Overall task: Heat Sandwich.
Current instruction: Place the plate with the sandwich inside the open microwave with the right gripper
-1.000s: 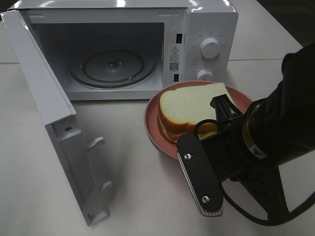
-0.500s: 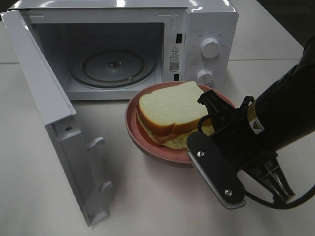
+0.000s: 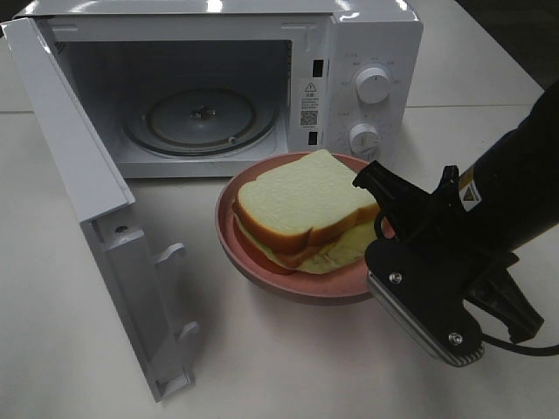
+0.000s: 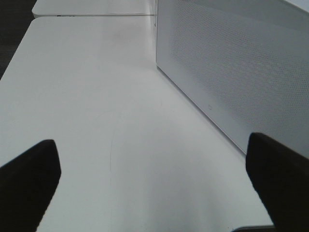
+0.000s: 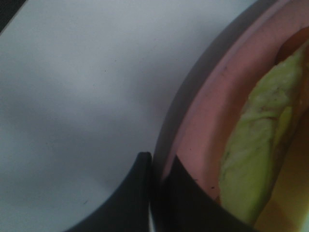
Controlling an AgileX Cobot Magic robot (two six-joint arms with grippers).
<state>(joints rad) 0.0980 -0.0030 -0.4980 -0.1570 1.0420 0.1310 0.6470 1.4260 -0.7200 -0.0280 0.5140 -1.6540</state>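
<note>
The white worktop is the biggest thing. A white microwave stands at its back edge. The microwave's door hangs wide open and sticks out toward the front left corner. The black right arm reaches in from the right edge.

A round pink plate sits in the air just in front of the microwave, near the middle of the worktop. It looks lifted a little, with a dark shadow under it. The sandwich lies on the plate and is smaller than it. It has white bread with brown crust, and pale yellow-green stuff peeks out at its side. It is outside the microwave, just in front of the open doorway.

Inside the microwave lies a round glass tray with nothing on it. Two white knobs sit one above the other on the microwave's front, at the side nearer the right edge.

The right gripper pinches the plate's rim on the side nearest the right edge. One finger is under the rim and one is on the inside.

The left gripper is beside the microwave's dotted side wall, above the bare worktop. Its two dark fingers are spread far apart and hold nothing.
</note>
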